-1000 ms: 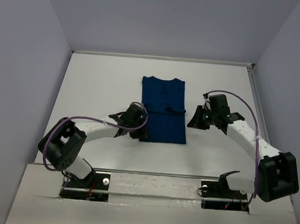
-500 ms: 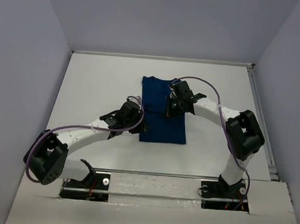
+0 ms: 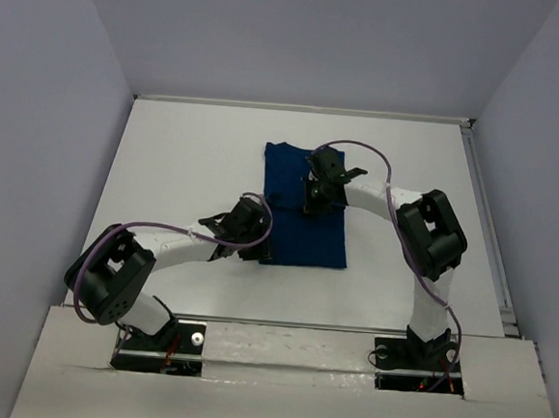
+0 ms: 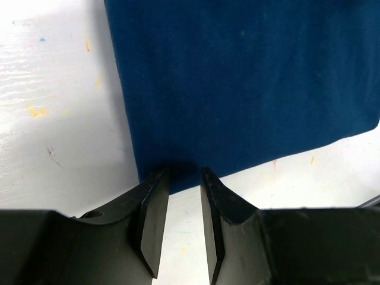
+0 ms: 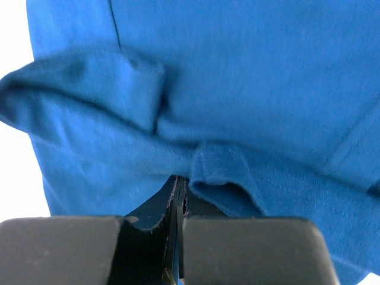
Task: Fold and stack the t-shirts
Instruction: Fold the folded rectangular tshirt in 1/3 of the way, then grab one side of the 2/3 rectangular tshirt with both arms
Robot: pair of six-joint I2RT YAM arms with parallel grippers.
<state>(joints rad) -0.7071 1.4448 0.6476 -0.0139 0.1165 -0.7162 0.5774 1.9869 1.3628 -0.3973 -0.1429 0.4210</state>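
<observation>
White surface (image 3: 167,161). Blue t-shirt (image 3: 306,240), long axis near-to-far. Left end effector (image 4: 184,175), slightly spread, at near-left corner; right end effector (image 5: 178,181), pressed together, mid-shirt.

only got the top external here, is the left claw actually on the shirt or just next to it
observer: the left wrist view shows the left claw with jaws a little apart, tips right at the blue t-shirt edge near a corner, white table showing between them.
operator: and the right one
observer: the right claw has its jaws shut, with cloth bunched in folds at the tips. I cannot tell whether any is pinched.
</observation>
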